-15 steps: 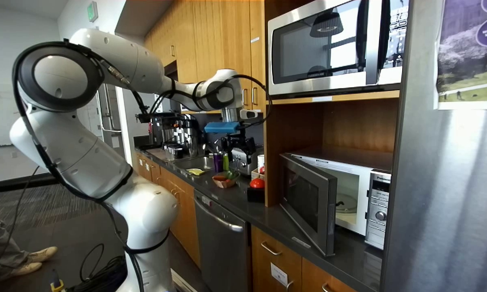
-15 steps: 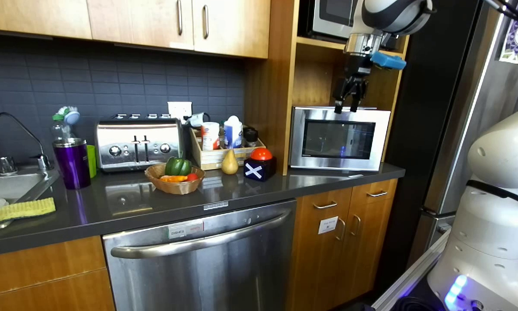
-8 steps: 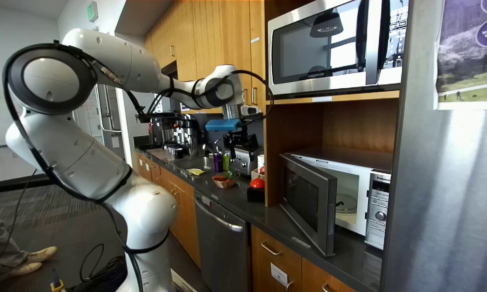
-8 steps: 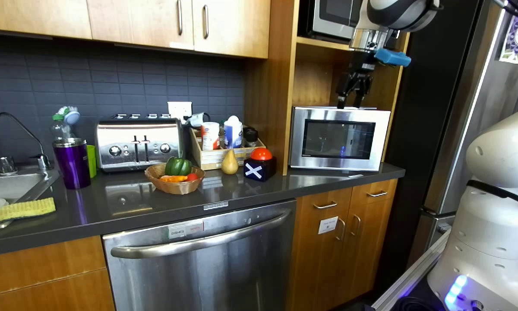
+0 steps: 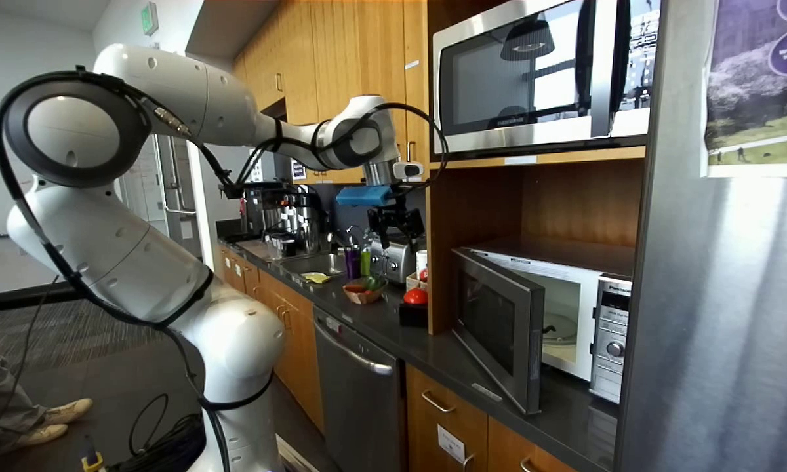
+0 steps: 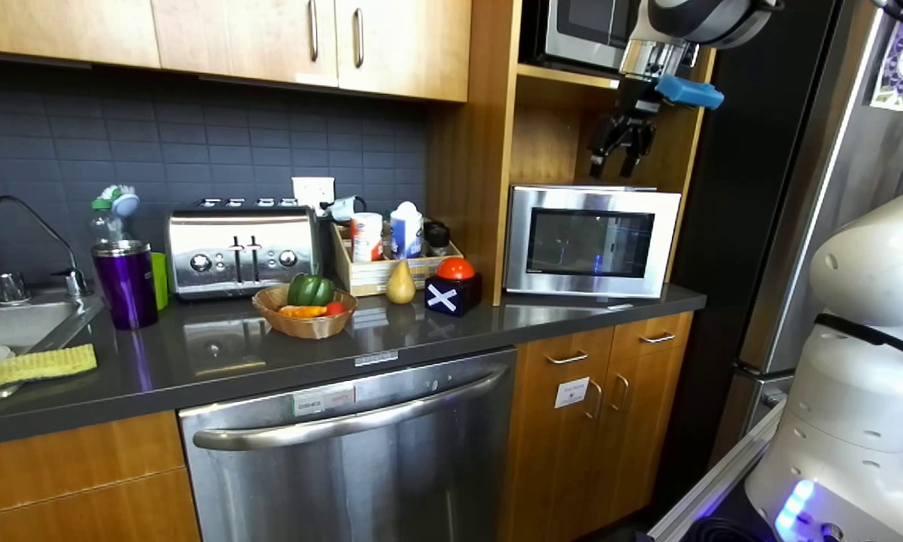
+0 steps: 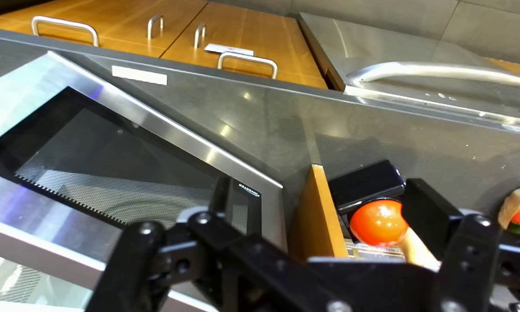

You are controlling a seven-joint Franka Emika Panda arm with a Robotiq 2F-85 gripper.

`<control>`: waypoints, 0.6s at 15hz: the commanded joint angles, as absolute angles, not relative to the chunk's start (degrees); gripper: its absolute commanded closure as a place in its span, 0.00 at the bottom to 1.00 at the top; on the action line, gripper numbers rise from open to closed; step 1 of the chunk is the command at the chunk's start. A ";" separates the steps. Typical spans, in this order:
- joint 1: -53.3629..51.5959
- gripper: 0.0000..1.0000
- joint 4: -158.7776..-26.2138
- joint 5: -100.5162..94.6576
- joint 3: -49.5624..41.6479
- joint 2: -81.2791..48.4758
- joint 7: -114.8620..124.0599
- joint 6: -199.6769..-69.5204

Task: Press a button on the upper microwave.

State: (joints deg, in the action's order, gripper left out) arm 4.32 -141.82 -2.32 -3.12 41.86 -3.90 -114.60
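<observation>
In an exterior view we see wooden cabinets (image 5: 354, 72) above and below a dark countertop (image 5: 443, 357); the gripper (image 5: 399, 239) has climbed over the past second, and the upper microwave (image 5: 544, 75), unmoved on its shelf (image 5: 580, 156), sits between the gripper's one and two o'clock. At four o'clock, the lower microwave (image 5: 587, 321) has its door (image 5: 498, 321) swung out, a turntable (image 5: 561, 331) inside. In an exterior view we see the gripper clear of that microwave's top edge, which it overlapped before; toward its eight o'clock, a wicker basket (image 6: 305, 326) holds a green pepper (image 6: 311, 291) with orange and red pieces (image 6: 305, 311), and a wooden box (image 6: 369, 277) two canisters (image 6: 366, 237) and a dark jar (image 6: 438, 239). In the wrist view we find the fingers (image 7: 429, 216) spread apart, a red dome (image 7: 378, 222) near four o'clock.
</observation>
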 commanded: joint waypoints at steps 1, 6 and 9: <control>5.16 0.00 -140.56 -2.72 -3.54 42.27 -1.67 -114.95; 6.60 0.00 -138.79 -1.92 -4.41 42.50 1.81 -115.45; 7.74 0.00 -138.02 -2.07 -4.77 42.81 3.87 -116.45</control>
State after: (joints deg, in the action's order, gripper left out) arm 6.51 -138.84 -2.28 -4.65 42.01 1.73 -115.74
